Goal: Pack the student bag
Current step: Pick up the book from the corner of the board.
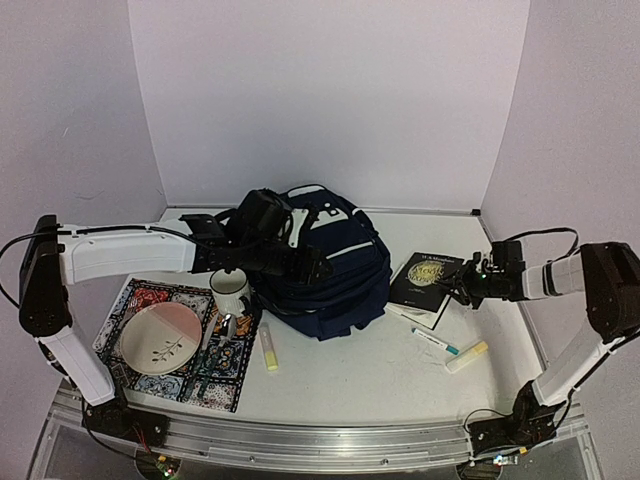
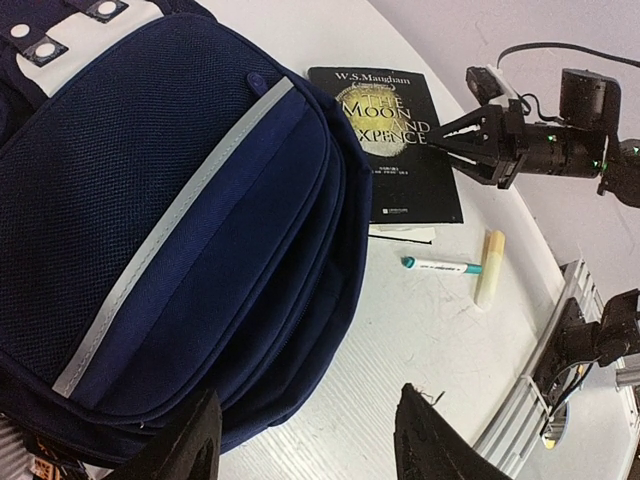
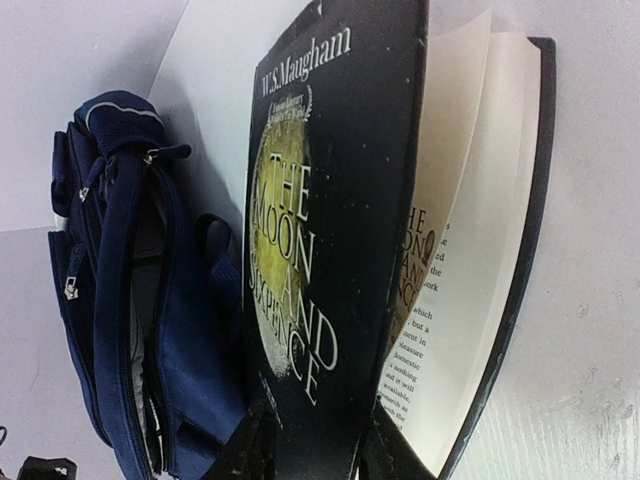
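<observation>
The student bag (image 1: 335,275) is a dark navy backpack with a grey stripe, lying mid-table; it fills the left half of the left wrist view (image 2: 150,220). My left gripper (image 1: 303,263) hovers open over its front edge (image 2: 307,400), nothing between the fingers. Right of the bag lies a black paperback book (image 1: 425,275) (image 2: 390,130). My right gripper (image 1: 456,288) (image 2: 435,134) is at the book's near right edge. In the right wrist view the book's front cover (image 3: 330,200) is lifted off the pages and sits between the fingers of the right gripper (image 3: 315,420), one finger under it.
A white mug (image 1: 228,290) and a pink plate (image 1: 158,335) sit on a patterned mat (image 1: 222,385) at the left. A yellow highlighter (image 1: 268,350) lies by the mat. A teal pen (image 1: 436,342) (image 2: 440,265) and another highlighter (image 1: 466,356) (image 2: 490,265) lie near the book.
</observation>
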Available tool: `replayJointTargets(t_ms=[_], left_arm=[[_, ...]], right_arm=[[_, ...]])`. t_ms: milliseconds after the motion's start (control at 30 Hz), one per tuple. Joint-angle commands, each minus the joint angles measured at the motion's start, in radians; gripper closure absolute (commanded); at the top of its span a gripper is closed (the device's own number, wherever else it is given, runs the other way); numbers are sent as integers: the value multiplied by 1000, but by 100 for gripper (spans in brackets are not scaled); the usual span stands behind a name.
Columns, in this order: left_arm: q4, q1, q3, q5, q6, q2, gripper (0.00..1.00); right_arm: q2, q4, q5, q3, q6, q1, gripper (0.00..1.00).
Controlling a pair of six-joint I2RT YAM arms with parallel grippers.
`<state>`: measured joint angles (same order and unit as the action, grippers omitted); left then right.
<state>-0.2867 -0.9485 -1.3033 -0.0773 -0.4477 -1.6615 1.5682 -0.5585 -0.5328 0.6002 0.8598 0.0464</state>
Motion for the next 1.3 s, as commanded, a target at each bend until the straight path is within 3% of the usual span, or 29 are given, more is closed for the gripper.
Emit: replayJointTargets(t_ms=[0, 100, 233, 633, 833, 1267], left_arm=[[34, -3, -40, -20, -17, 10, 40], [34, -3, -44, -28, -23, 8, 42], [34, -3, -43, -23, -26, 14, 43], [44, 8, -40, 37, -54, 47, 43], [116, 55, -6, 28, -129, 87, 41], [318, 110, 3, -129, -279, 41, 24]], right_arm=[[42, -88, -41, -9, 41, 14, 72], [60, -112, -47, -14, 53, 14, 73], [42, -117, -49, -21, 63, 15, 81], [-206, -41, -29, -39, 70, 15, 99], [-325, 8, -63, -1, 70, 14, 100], [-513, -10, -175, 87, 122, 62, 100]])
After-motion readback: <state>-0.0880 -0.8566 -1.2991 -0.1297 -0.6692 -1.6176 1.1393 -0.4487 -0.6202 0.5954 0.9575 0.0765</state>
